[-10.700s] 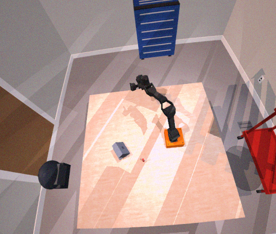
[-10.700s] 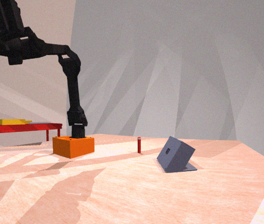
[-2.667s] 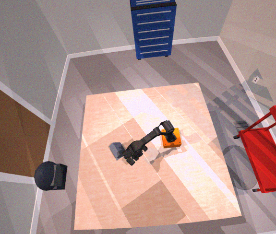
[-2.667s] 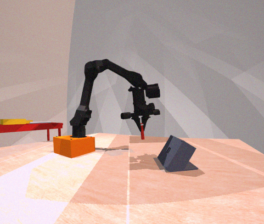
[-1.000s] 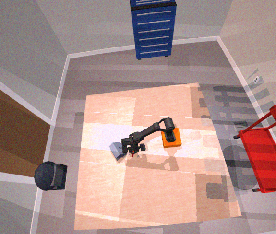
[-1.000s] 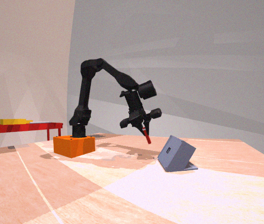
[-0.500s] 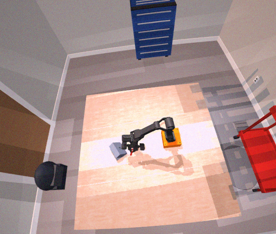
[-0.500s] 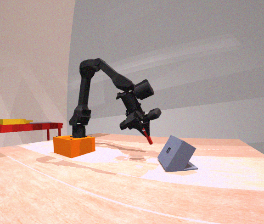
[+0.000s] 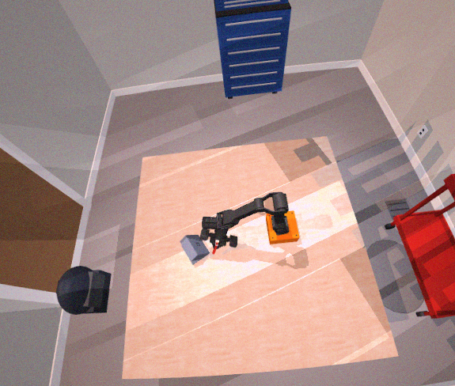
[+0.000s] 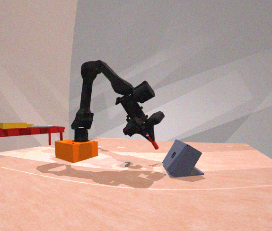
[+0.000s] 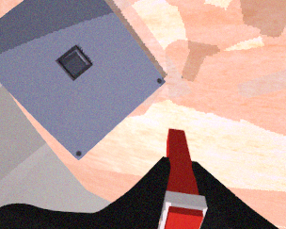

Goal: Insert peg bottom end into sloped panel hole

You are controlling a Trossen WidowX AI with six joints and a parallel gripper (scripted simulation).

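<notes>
A red flat-sided peg (image 9: 214, 249) (image 10: 154, 144) (image 11: 180, 169) with a pale band near its top is held tilted in the air, its free end pointing down and toward the panel side. My gripper (image 10: 151, 137) (image 11: 177, 166) is shut on the peg. A blue-grey sloped panel (image 9: 195, 248) (image 10: 186, 159) (image 11: 110, 84) stands beside the peg, which does not touch it. Its square-looking hole (image 10: 173, 155) (image 11: 74, 62) is dark and empty. In the wrist view the hole lies up and left of the peg's end, and its sides look turned relative to the peg.
The arm's orange base (image 9: 282, 236) (image 10: 76, 151) stands on the wooden table top (image 9: 260, 323) (image 10: 106, 206). A blue drawer cabinet (image 9: 254, 54), a red cart (image 9: 439, 257) and a dark helmet-like object (image 9: 78, 289) are beyond the table top's edges.
</notes>
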